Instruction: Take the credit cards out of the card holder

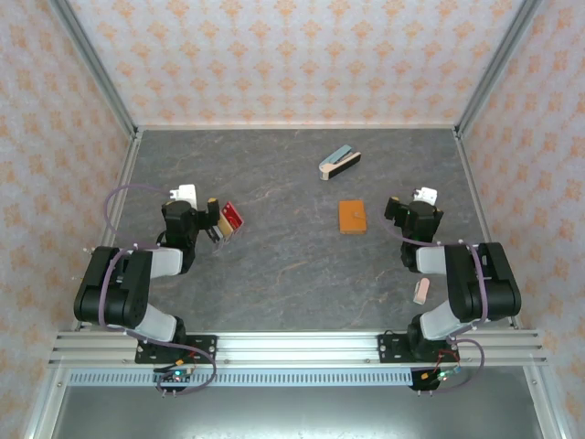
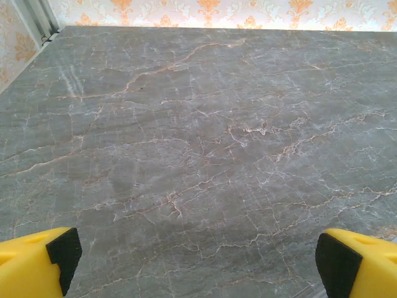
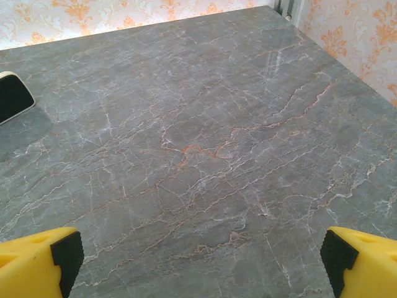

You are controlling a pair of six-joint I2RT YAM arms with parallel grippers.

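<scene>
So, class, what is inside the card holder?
The card holder stands on the table; red, tan and black cards show in it. Whatever is inside is in plain view.

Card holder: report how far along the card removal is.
Done: nothing visible. The small clear card holder stands with its cards in it on the grey marbled table, with no card seen coming out of it. In hand: nothing. The left tool and right tool both stand open and empty over bare tabletop. Left: reach the holder, pull the cards.
</scene>
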